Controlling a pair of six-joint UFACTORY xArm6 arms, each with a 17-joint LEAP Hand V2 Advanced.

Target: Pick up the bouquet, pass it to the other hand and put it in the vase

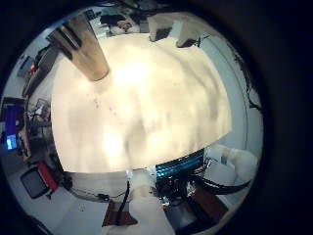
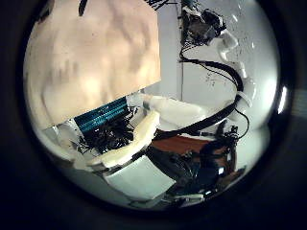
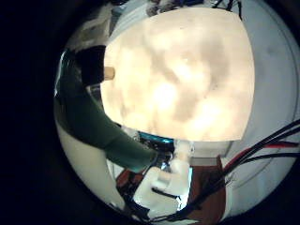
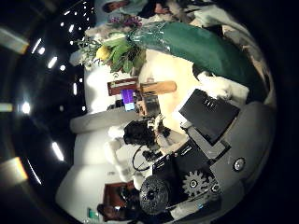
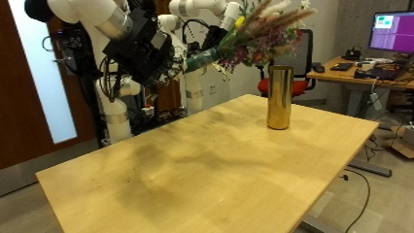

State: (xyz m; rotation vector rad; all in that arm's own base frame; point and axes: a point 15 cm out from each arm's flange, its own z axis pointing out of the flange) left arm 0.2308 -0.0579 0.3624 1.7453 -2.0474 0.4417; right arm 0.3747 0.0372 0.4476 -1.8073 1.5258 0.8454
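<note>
While the bouquet (image 5: 258, 31) hangs tilted in the air on my side of the vase (image 5: 278, 96), the right hand (image 5: 153, 50) has its fingers curled round the green-wrapped stems. That slant points the stems away from the vase's mouth on the counter (image 5: 194, 170); I cannot tell how the left hand's fingers sit.

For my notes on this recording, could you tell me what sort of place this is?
Probably an office or robotics lab. A wooden table bears only a gold vase, and behind it stands a desk with a lit monitor. The right hand holds a bouquet above the table.
</note>
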